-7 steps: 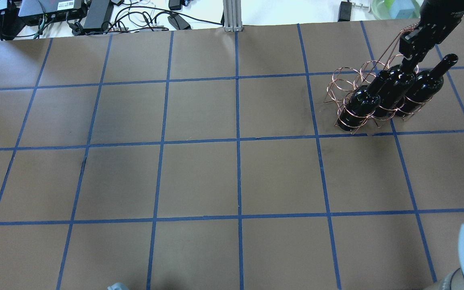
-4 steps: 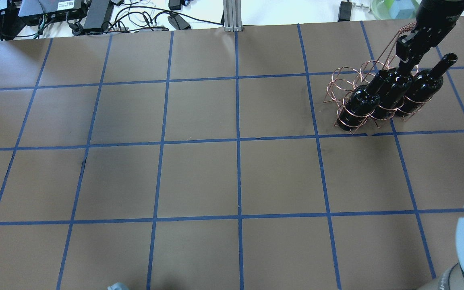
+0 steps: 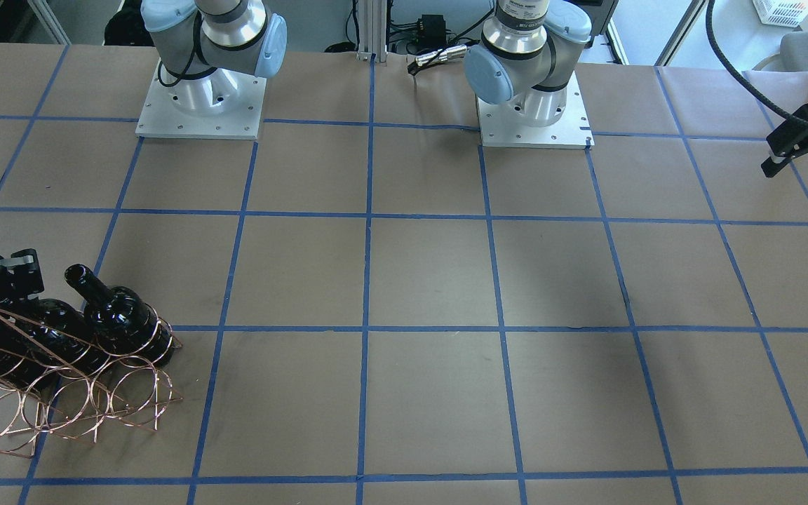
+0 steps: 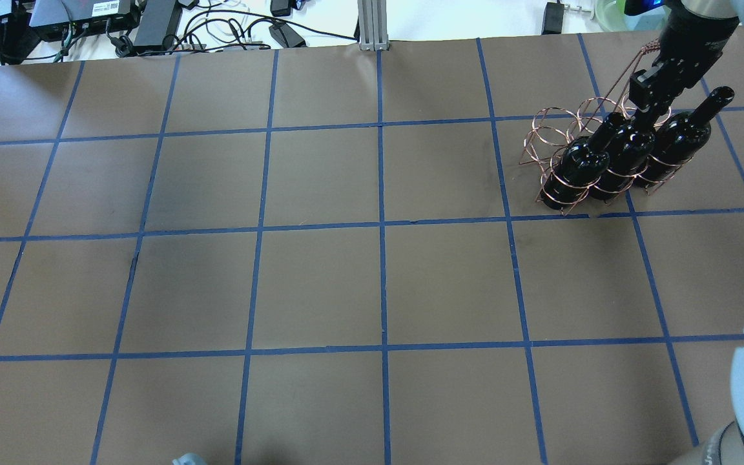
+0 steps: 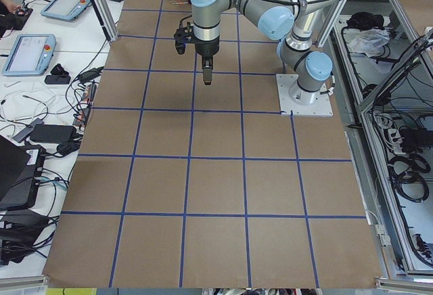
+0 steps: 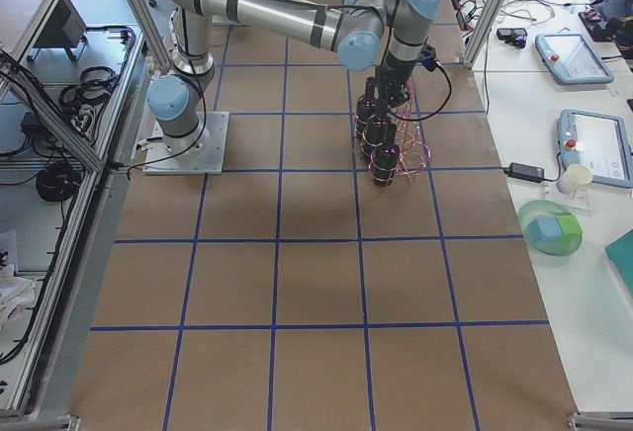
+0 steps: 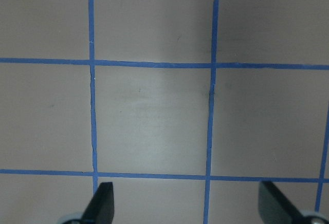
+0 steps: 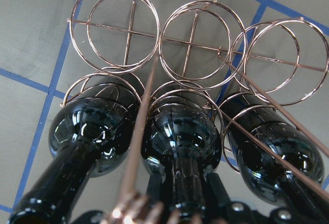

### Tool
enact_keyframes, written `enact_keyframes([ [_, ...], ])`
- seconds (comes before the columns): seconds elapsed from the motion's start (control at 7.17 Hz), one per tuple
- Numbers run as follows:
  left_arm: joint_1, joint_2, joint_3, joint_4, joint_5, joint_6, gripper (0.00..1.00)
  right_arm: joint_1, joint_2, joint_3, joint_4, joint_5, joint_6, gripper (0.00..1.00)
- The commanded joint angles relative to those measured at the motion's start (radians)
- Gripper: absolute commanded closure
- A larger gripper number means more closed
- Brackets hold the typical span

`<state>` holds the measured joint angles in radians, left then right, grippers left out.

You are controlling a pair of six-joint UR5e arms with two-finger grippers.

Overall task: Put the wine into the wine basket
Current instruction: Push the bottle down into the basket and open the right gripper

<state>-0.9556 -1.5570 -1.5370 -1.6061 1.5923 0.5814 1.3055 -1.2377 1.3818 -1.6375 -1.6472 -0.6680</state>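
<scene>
Right gripper (image 8: 185, 185): fingers pinched on the neck of the middle wine bottle (image 8: 180, 131), which stands upright. Bottle body sits directly below the fingers, in the centre loop of the wine basket (image 8: 191, 42). Flanking bottles (image 8: 95, 126): one in each adjoining loop, either side of the gripper. Basket handle (image 8: 141, 131): slants up beside the fingers. Left gripper (image 7: 186, 196): well apart, fingers spread wide above the brown, blue-taped table (image 7: 154, 116)

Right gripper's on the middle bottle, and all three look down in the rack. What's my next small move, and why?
Probably open the right gripper slightly, without lifting yet. The middle bottle stands upright inside its wire loop of the wine basket, so it looks seated, and the gripper is closed around its neck.
</scene>
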Motion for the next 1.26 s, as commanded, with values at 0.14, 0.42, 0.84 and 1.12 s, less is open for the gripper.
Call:
enact_keyframes([
  [0.14,0.000,0.000,0.000,0.000,0.000,0.000,0.00,0.000,-0.066,0.000,0.004,-0.066,0.005,0.00],
  [0.42,0.000,0.000,0.000,0.000,0.000,0.000,0.00,0.001,-0.178,0.005,0.084,0.069,0.211,0.00],
  [0.84,-0.005,0.002,0.002,0.000,0.008,-0.003,0.00,0.001,-0.262,0.014,0.143,0.156,0.284,0.00],
  [1.12,-0.058,0.008,0.014,-0.001,0.005,-0.082,0.00,0.001,-0.324,0.017,0.151,0.055,0.366,0.00],
])
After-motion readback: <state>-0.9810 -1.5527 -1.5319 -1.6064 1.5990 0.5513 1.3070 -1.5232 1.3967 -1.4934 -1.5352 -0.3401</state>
